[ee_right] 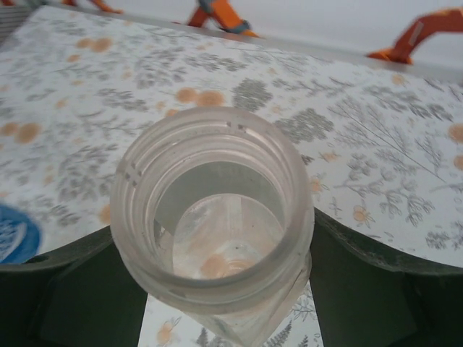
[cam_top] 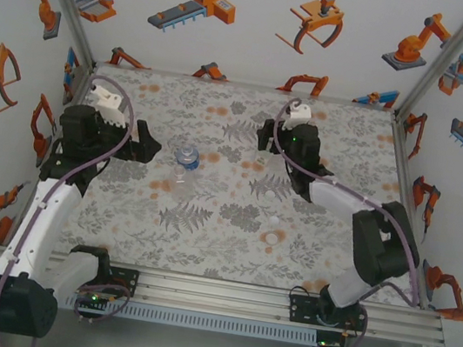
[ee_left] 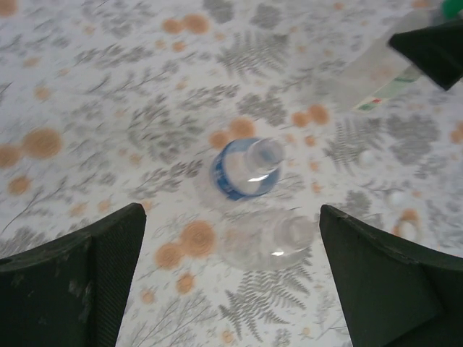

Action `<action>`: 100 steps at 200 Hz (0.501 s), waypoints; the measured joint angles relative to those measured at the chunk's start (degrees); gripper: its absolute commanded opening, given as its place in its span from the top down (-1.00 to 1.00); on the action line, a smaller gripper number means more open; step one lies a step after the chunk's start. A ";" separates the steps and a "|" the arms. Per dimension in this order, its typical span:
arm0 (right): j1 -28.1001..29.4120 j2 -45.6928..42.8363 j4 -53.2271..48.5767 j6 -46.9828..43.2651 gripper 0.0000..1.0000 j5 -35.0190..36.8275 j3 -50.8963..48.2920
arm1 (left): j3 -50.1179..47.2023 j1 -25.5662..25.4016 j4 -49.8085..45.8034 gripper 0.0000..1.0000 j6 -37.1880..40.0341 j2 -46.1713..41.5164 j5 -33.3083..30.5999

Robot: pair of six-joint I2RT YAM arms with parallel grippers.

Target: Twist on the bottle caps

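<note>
Held bottle [ee_right: 211,217]: uncapped, with its threaded neck opening toward the right wrist camera; it is clamped between the right jaws, which press on it from both sides.
Label: from the left wrist view a green-white label is made out, blurred, on the held bottle, which sticks out tilted from the right jaws.
Blue-label bottle [ee_left: 246,170]: stood upright and uncapped on the table [cam_top: 202,248], ahead of the left jaws and roughly on their centre line, untouched.
Plain bottle [ee_left: 271,238]: placed just beside the blue-label bottle, nearer the left jaws and toward their right side, untouched.
Left jaws: held wide apart, with nothing gripped.
Bottle caps [ee_left: 396,196]: three small white caps are seen lying on the table, off beyond the right side of the left jaws.
Top view: the caps are shown loose between the two arms, well apart from both jaws, nearer the right arm.
</note>
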 measured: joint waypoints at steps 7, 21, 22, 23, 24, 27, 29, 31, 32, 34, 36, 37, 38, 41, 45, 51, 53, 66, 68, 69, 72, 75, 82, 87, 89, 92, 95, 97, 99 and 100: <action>0.00 -1.60 -1.44 -0.26 -0.17 -2.29 0.22 | 1.09 -0.70 0.94 -0.97 -0.44 0.66 2.10; 0.02 -4.07 -4.31 -0.63 -0.14 -6.54 1.16 | 2.27 -2.58 3.50 -0.97 -1.29 1.33 5.44; 0.02 -4.20 -4.48 -0.63 -0.14 -6.75 1.25 | 2.29 -2.73 3.69 -0.97 -1.33 1.33 5.62; 0.02 -4.42 -4.83 -0.63 -0.14 -7.15 1.40 | 2.32 -2.89 3.85 -0.97 -1.40 1.33 5.77; 0.02 -4.52 -5.03 -0.63 -0.14 -7.37 1.46 | 2.32 -3.02 3.98 -0.97 -1.44 1.33 5.92; 0.04 -4.96 -5.68 -0.59 -0.13 -8.17 1.77 | 2.36 -3.48 4.59 -0.97 -1.57 1.36 6.40; 0.04 -5.18 -6.03 -0.61 -0.13 -8.55 1.92 | 2.36 -3.87 5.07 -0.97 -1.64 1.36 6.80; 0.04 -5.46 -6.45 -0.57 -0.12 -9.07 2.16 | 2.36 -4.33 5.46 -0.97 -1.68 1.36 7.13; 0.07 -5.57 -6.62 -0.57 -0.12 -9.25 2.25 | 2.36 -4.46 5.66 -0.97 -1.70 1.33 7.19; 0.07 -5.84 -7.06 -0.52 -0.12 -9.79 2.49 | 2.36 -4.83 6.05 -0.97 -1.75 1.33 7.54; 0.07 -6.03 -7.32 -0.37 -0.12 -10.10 2.69 | 2.36 -5.16 6.38 -0.97 -1.75 1.33 7.80; 0.07 -6.12 -7.45 -0.33 -0.12 -10.25 2.78 | 2.36 -5.49 6.67 -0.97 -1.75 1.33 7.98; 0.07 -6.29 -7.72 -0.35 -0.12 -10.60 2.95 | 2.36 -5.64 6.82 -0.97 -1.75 1.33 8.02; 0.11 -6.56 -8.04 -0.13 -0.12 -11.02 3.23 | 2.36 -6.23 7.43 -0.97 -1.75 1.33 8.26; 0.13 -7.08 -8.72 0.26 -0.11 -11.61 3.74 | 2.36 -7.13 8.17 -0.97 -1.73 1.33 8.52; 0.22 -7.78 -9.27 0.74 -0.11 -12.31 4.26 | 2.36 -8.61 9.49 -0.96 -1.62 1.33 8.94; 0.24 -8.02 -9.44 1.03 -0.11 -12.57 4.44 | 2.36 -8.92 9.75 -0.96 -1.64 1.33 8.96; 0.46 -9.77 -9.64 2.82 -0.10 -13.68 5.16 | 2.36 -12.09 12.57 -0.95 -1.40 1.33 9.18; 0.50 -9.94 -9.64 3.04 -0.11 -13.79 5.22 | 2.36 -12.39 12.90 -0.95 -1.38 1.33 9.20; 0.52 -10.14 -9.62 3.32 -0.10 -13.92 5.29 | 2.36 -12.74 13.29 -0.95 -1.38 1.33 9.20; 0.59 -10.47 -9.62 3.85 -0.10 -14.05 5.44 | 2.36 -13.46 13.88 -0.95 -1.31 1.33 9.16; 0.68 -10.82 -9.60 4.31 -0.10 -14.21 5.55 | 2.36 -14.05 14.56 -0.95 -1.27 1.33 9.11; 0.85 -11.47 -9.25 5.46 -0.10 -14.47 5.70 | 2.36 -15.47 16.17 -0.95 -1.16 1.38 9.05; 1.05 -12.00 -8.92 6.54 -0.09 -14.69 5.79 | 2.34 -16.37 17.31 -0.95 -1.07 1.42 9.05; 1.09 -12.13 -8.79 6.82 -0.09 -14.78 5.81 | 2.34 -16.79 17.97 -0.95 -0.98 1.46 9.05; 1.22 -12.39 -8.48 7.48 -0.09 -14.95 5.84 | 2.27 -17.42 18.88 -0.95 -0.72 1.49 9.05; 1.33 -12.61 -8.15 8.02 -0.09 -15.08 5.84 | 2.21 -17.94 19.82 -0.95 -0.61 1.51 9.01; 1.42 -12.72 -7.89 8.44 -0.09 -15.19 5.84 | 2.12 -18.27 20.39 -0.95 -0.44 1.53 9.01; 1.55 -12.85 -7.67 8.81 -0.08 -15.23 5.84 | 1.99 -18.78 21.24 -0.94 -0.20 1.55 8.98; 1.57 -12.92 -7.54 8.98 -0.08 -15.28 5.84 | 1.92 -18.91 21.51 -0.94 -0.11 1.55 8.92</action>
